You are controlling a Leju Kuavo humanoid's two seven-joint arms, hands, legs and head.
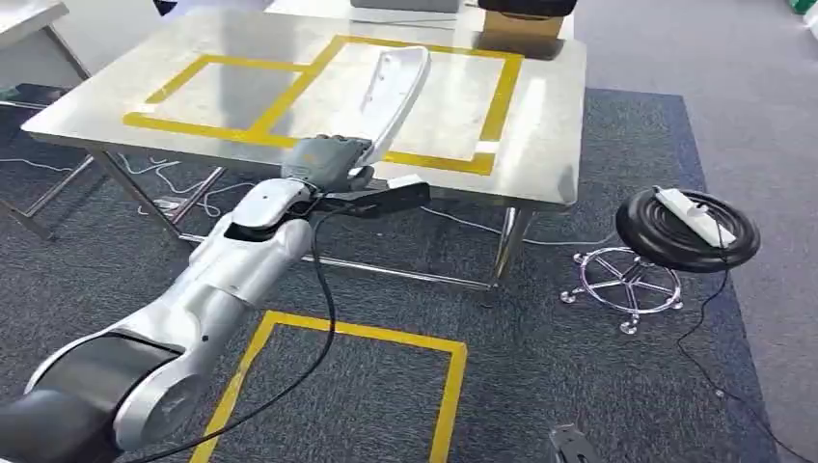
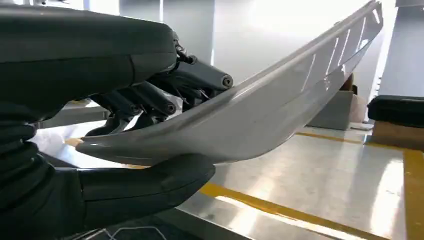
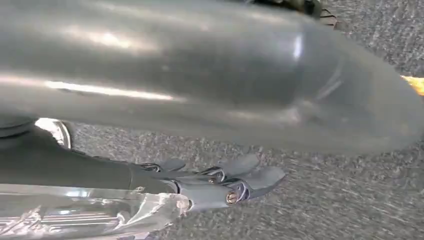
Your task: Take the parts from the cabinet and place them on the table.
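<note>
Left hand [image 1: 328, 160] gripped the white part [image 1: 394, 96] by its lower end, angling it over the counter [image 1: 540, 145] mid-frame for placement; right hand [image 3: 220, 182] hung empty, fingers loosely apart.

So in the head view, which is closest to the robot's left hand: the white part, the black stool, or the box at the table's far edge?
From the left hand:
1. White part, held in that hand, over the table.
2. Box, at the table's far edge.
3. Black stool, on the floor to the right.

Box and stool are nearly even; that order is uncertain.
</note>
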